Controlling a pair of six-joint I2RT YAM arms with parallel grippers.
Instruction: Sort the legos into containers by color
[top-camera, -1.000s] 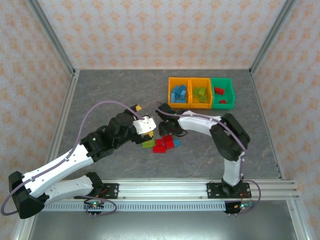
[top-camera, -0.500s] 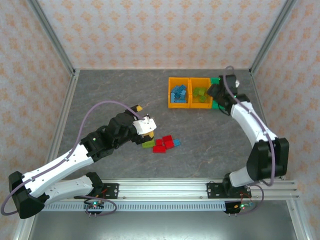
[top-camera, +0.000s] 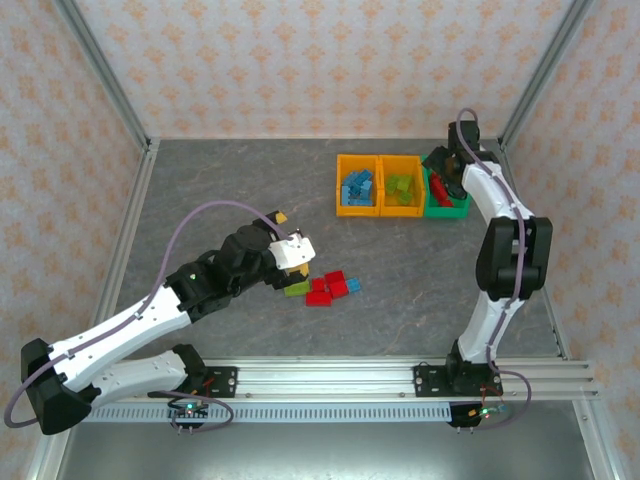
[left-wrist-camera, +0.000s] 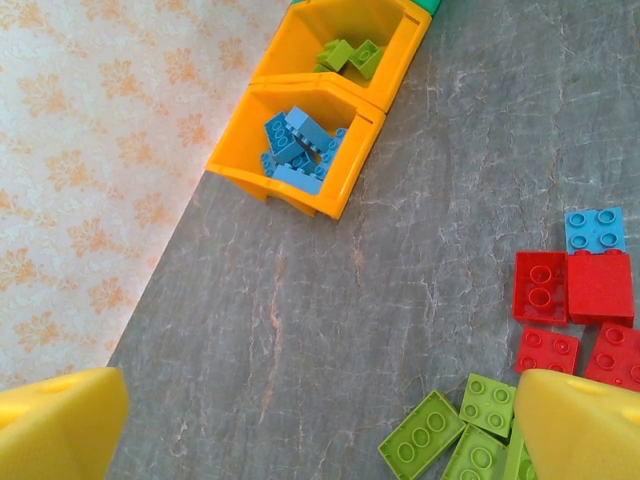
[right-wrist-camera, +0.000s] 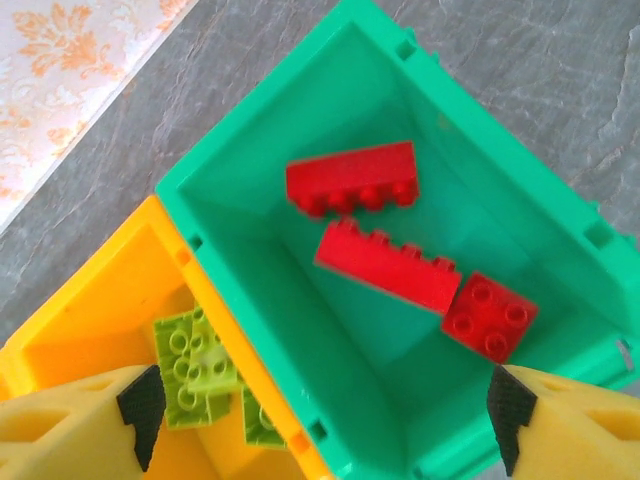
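Red bricks are what the right arm is working on. Its jaws hang released over the green bin (right-wrist-camera: 330, 335), their yellow fingertips (right-wrist-camera: 60, 430) wide apart with nothing between them. Three red bricks lie on the bin floor: two long ones (right-wrist-camera: 352, 178) (right-wrist-camera: 388, 265) and a square one (right-wrist-camera: 488, 315). I judge this drop finished, so I'd lift straight up clear of the rim before swinging back and avoid nudging the joined bins.

The left jaws are also spread wide and empty, hovering well above the loose pile (top-camera: 325, 288) near the middle of the worktop (top-camera: 220, 190). Below them are lime green bricks (left-wrist-camera: 460, 430), beside them red bricks (left-wrist-camera: 565, 300), and one blue brick (left-wrist-camera: 595, 230) at the far edge. The lime bricks touch each other. I'd take an outer one, come down vertically and close across its short sides so its neighbours stay put. I'd also send only one arm into the pile at a time.

Blue bricks (left-wrist-camera: 295, 150) fill the leftmost orange bin (top-camera: 341, 185), and lime bricks (right-wrist-camera: 195, 370) the middle orange bin (right-wrist-camera: 90, 310).

The worktop is grey and stone-patterned, flat and matte. Pale walls (top-camera: 300, 60) with an orange floral print enclose it, with aluminium posts (top-camera: 103, 75) at the corners.
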